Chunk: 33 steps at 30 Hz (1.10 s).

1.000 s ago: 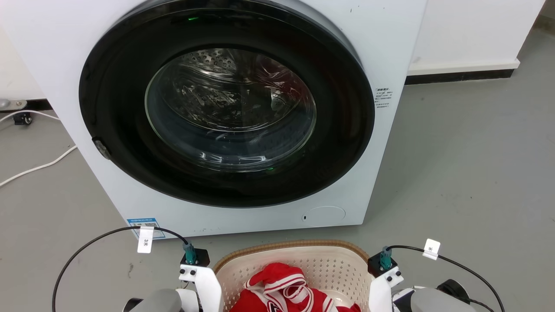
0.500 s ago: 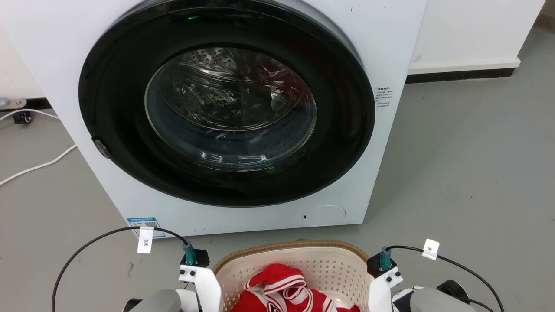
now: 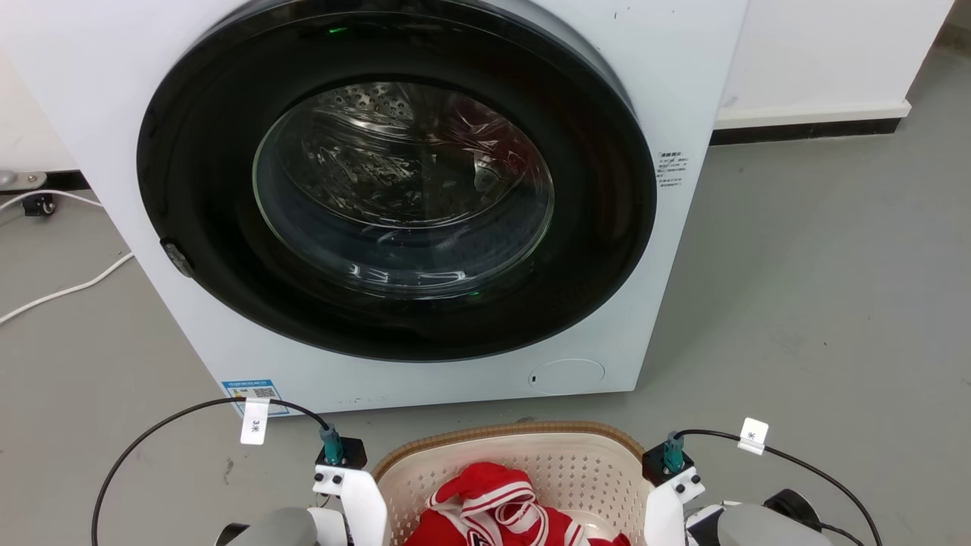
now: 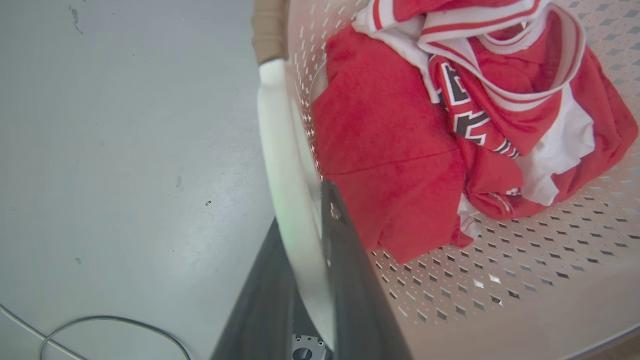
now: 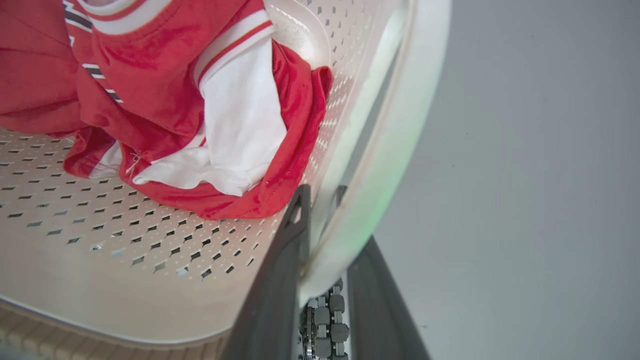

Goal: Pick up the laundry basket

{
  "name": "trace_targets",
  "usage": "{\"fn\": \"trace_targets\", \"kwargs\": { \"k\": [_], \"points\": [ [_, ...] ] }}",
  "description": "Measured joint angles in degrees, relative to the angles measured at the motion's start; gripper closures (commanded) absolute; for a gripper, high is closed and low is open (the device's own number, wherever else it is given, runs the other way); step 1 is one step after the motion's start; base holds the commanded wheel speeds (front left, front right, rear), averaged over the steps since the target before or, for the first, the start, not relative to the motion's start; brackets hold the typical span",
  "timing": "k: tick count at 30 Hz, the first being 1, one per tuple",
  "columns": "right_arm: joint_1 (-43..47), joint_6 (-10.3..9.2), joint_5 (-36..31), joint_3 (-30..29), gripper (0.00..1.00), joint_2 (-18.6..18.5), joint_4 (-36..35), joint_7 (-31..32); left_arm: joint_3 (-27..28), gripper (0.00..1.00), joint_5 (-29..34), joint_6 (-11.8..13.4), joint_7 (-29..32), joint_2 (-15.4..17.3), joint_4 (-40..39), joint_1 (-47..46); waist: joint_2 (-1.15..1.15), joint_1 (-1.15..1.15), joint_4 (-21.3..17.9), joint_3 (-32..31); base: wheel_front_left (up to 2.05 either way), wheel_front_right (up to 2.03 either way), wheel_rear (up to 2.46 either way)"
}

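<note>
Pincers first, nearest the cameras. Left pincer (image 4: 300, 210) is closed on the white left handle (image 4: 285, 150) of the laundry basket (image 4: 500, 280), one dark finger inside the wall and one outside. Right pincer (image 5: 322, 195) clamps the right handle (image 5: 395, 150) the same way.

Laundry basket (image 3: 501, 432) sits between the two wrists at the bottom of the head view, mouth up, handles to left and right, brown far rim toward the washing machine (image 3: 683, 76). Near half is cut off by the frame edge, so the long axis cannot be told. Whether the base touches the floor (image 3: 819, 265) is hidden.

Red garment (image 3: 485, 500) with white trim lies bunched inside, partly cut off.

Against a second ago: basket, garment and wrists hold the same places; only a very slight shift of the whole picture.

Farther off, the machine's round dark door (image 3: 394, 182) is closed. White cable (image 3: 68, 292) trails on the floor at far left.
</note>
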Motion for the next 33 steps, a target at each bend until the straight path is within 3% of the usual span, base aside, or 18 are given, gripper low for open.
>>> {"fn": "trace_targets", "kwargs": {
  "k": [33],
  "points": [
    [0.19, 0.0, -0.55, 0.01, 1.0, -0.16, -0.3, 1.27, -5.05, 1.0, -4.58, 0.0, -0.33, 0.25, 0.07, -0.74, 0.0, 0.0, 0.11, -0.31, 0.0, 0.0, 0.0]
  ]
}}
